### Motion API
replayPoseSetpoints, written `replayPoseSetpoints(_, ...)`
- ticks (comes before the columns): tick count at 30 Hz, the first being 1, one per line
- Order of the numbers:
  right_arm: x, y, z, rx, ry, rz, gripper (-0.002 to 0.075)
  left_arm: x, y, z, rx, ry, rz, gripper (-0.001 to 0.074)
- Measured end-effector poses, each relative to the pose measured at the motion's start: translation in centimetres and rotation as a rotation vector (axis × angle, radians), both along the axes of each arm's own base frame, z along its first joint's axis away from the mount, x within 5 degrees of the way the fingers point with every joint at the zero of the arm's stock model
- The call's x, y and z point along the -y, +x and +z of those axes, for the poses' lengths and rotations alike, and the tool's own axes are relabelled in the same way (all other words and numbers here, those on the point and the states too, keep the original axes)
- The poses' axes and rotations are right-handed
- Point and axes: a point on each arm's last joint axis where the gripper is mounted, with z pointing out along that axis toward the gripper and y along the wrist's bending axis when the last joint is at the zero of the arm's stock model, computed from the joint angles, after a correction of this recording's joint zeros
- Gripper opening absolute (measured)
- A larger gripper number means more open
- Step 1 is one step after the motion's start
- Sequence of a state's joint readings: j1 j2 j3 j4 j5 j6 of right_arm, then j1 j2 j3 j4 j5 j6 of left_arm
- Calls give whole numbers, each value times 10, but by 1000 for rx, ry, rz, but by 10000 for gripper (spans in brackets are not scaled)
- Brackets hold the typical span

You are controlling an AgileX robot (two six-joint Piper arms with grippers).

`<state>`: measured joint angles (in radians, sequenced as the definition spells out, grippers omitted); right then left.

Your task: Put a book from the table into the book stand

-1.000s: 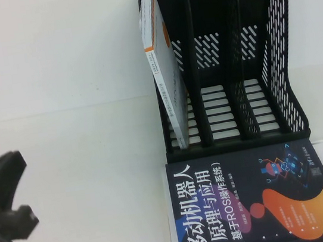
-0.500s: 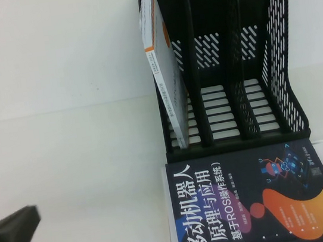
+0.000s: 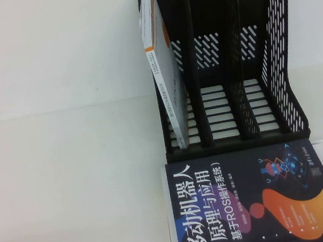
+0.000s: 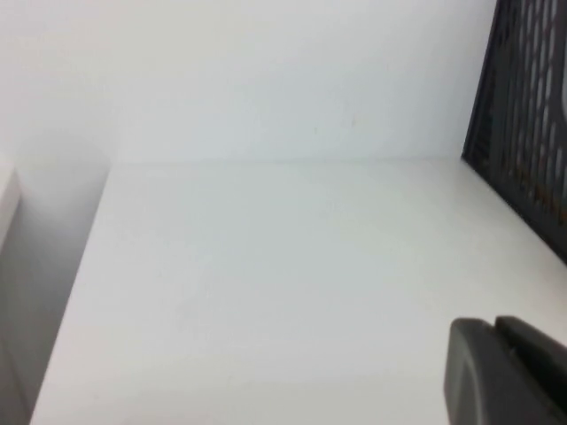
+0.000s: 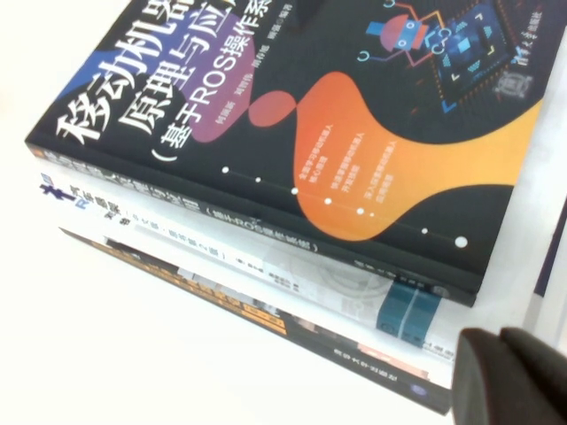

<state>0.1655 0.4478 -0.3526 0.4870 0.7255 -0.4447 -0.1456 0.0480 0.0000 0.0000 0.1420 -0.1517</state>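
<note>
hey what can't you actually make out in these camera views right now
- Left gripper: left wrist view shows only a dark corner cut off by the frame edge; absent from the high view.
- Right gripper: likewise cut off in the right wrist view, in front of the book stack.
- Lower books: the dark top book covers them; spine text is too blurred to read.
- Book stand: its top is cropped in the high view.

Bright, even light w/ soft shadows; white table (image 3: 74,187) near washed out; left wrist view slightly blurry
</note>
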Motion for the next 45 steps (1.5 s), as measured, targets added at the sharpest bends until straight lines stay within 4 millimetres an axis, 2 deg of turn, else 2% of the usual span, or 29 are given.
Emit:
replayPoseSetpoints(7,0,0,0,0,2,0,-3,-1,-6,-19,-133,-9,2,-1)
replayPoseSetpoints(45,0,0,0,-1,4,0,-3,2,-7,-19,-148,33,-50,-2)
